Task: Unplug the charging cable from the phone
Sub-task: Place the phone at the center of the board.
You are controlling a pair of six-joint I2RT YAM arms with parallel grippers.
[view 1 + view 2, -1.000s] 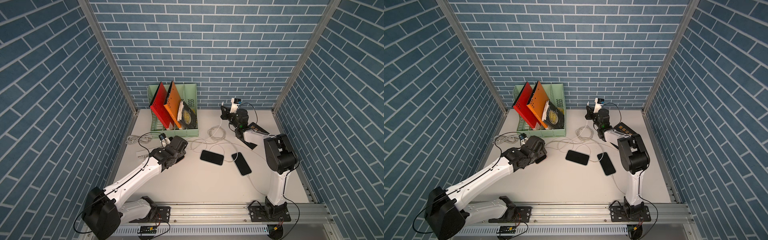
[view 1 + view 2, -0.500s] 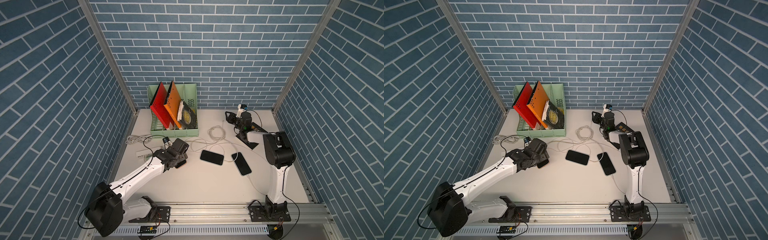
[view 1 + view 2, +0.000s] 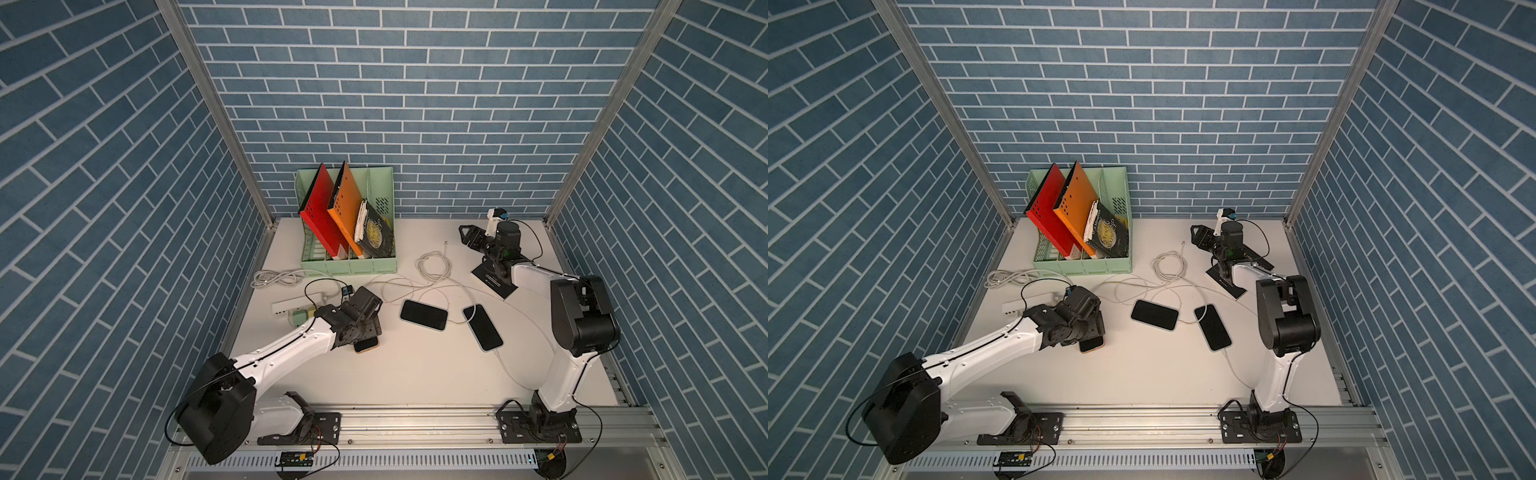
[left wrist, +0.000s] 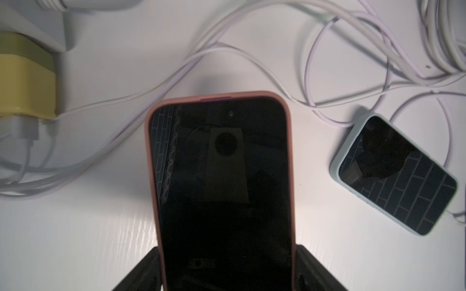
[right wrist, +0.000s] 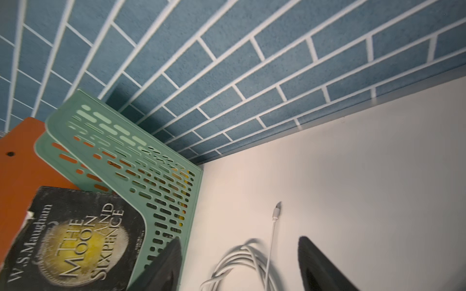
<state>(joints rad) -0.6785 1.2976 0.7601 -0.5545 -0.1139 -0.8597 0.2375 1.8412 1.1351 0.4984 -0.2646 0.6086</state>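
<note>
A phone in an orange case [image 3: 368, 345] [image 3: 1093, 345] [image 4: 222, 176] is held just above the table at the left. My left gripper [image 3: 362, 332] [image 4: 227, 257] is down over it, and both black fingers [image 4: 306, 259] press against its long sides. No cable shows at the phone's visible end. The white charging cable [image 3: 434, 264] [image 3: 1169, 264] lies coiled near the back, with its free plug [image 3: 445, 243] [image 5: 277, 209] resting on the table. My right gripper [image 3: 468, 233] [image 3: 1199, 236] [image 5: 239, 262] hovers just behind the coil, open and empty.
Two dark phones [image 3: 424, 314] [image 3: 483, 327] lie mid-table, each with thin white cable running beside it. A green file rack [image 3: 349, 267] with folders and a book stands at the back left. A power strip [image 3: 291, 306] with a yellow-green charger [image 4: 25, 83] lies left; a black card [image 3: 494, 281] sits under the right arm.
My right gripper has opened and let go of the cable; its plug now lies on the table. The right arm swung toward the right. The left arm shifted slightly forward.
</note>
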